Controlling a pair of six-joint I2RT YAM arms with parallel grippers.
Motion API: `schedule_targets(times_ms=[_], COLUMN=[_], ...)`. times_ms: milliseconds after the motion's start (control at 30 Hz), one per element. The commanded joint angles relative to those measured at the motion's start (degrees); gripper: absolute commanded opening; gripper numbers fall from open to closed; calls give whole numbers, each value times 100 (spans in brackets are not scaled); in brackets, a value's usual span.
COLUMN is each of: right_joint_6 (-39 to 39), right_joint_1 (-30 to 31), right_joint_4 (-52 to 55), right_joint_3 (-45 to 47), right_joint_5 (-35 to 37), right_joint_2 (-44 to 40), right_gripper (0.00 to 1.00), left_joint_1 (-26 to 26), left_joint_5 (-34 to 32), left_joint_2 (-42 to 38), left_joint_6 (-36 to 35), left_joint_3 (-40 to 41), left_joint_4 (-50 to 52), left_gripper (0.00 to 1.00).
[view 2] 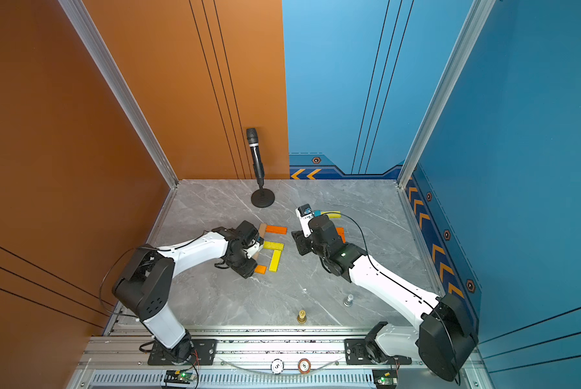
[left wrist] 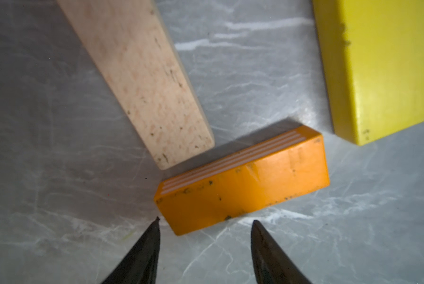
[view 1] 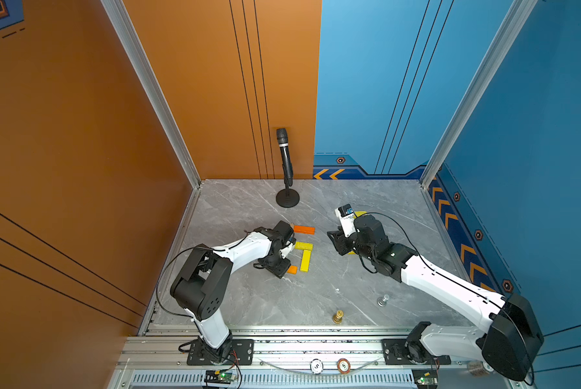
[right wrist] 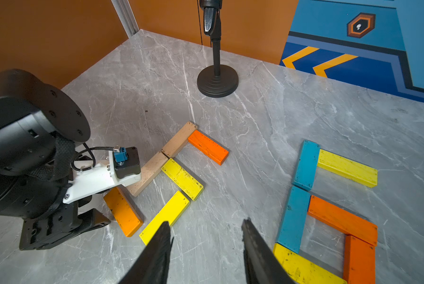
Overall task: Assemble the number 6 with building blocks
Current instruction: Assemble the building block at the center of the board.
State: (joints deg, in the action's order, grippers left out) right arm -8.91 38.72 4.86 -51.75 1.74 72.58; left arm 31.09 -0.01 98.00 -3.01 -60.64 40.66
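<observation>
Two groups of building blocks lie flat on the grey marble table (right wrist: 255, 118). In the right wrist view, blue (right wrist: 294, 218), yellow (right wrist: 347, 171) and orange (right wrist: 342, 220) bars form a closed 6 shape. Beside it, tan (right wrist: 179, 140), orange (right wrist: 207, 150) and yellow (right wrist: 182, 178) bars form a second figure. Its lowest orange bar (left wrist: 242, 182) lies askew, one end near the tan bar (left wrist: 142, 81). My left gripper (left wrist: 206, 219) stands open just short of that bar's corner. My right gripper (right wrist: 207, 220) hovers open between the groups, holding nothing.
A black microphone on a round stand (view 1: 287, 198) rises at the back of the table. A gold chess piece (view 1: 337, 316) and a silver one (view 1: 382, 299) stand near the front edge. Orange and blue walls close in three sides.
</observation>
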Motion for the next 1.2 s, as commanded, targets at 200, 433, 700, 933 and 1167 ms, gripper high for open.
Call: schedule_targets(times_ms=[200,433,700,933,1167], right_joint_6=[-86,-85,-77,-81,-87], right_joint_1=[47,57,61,50,57], right_joint_4=[-108,-111,-143,-157,-179], right_joint_3=[122,176,200,218,226], right_joint_5=[15,53,70,72,48], right_joint_2=[-130,-190,-191,-161,-137], right_gripper=[48,48,48,48,48], left_joint_1=[15,2,21,44,65], left_joint_5=[1,79,168,232,304], left_joint_2=[-65,72,190,216,220], left_joint_6=[-55,-60,-46,-19,48], left_joint_3=[123,70,1,-27,-31], left_joint_4=[-27,-93,-152,-190,-198], left_gripper=[55,53,50,49,49])
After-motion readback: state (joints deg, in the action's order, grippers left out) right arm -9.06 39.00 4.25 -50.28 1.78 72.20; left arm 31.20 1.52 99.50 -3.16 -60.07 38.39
